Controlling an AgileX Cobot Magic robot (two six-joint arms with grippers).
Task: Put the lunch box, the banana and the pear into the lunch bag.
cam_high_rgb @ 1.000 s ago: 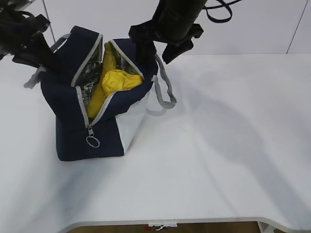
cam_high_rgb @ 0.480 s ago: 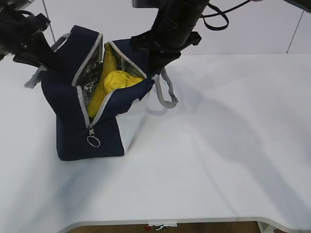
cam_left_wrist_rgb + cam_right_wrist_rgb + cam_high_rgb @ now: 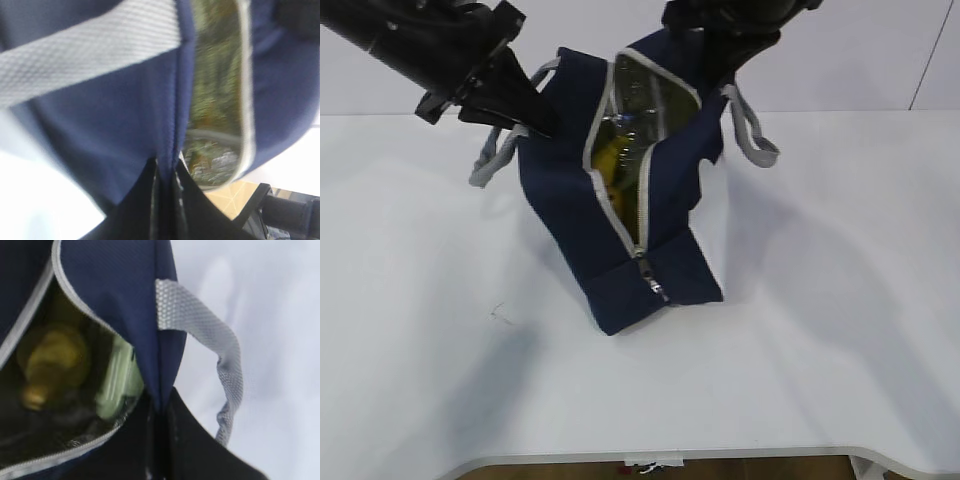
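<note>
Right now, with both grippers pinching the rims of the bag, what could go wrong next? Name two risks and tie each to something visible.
1. The lunch bag hangs tilted between the left gripper and right gripper, each clamped on a thin fabric edge; a slip could drop one side.
2. The zipper is open, and the pear and lunch box sit near the mouth, so further tilting might spill them.

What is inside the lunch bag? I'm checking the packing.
Inside the lunch bag: the yellow pear and the lunch box with its green lid. The banana cannot be told apart.
</note>
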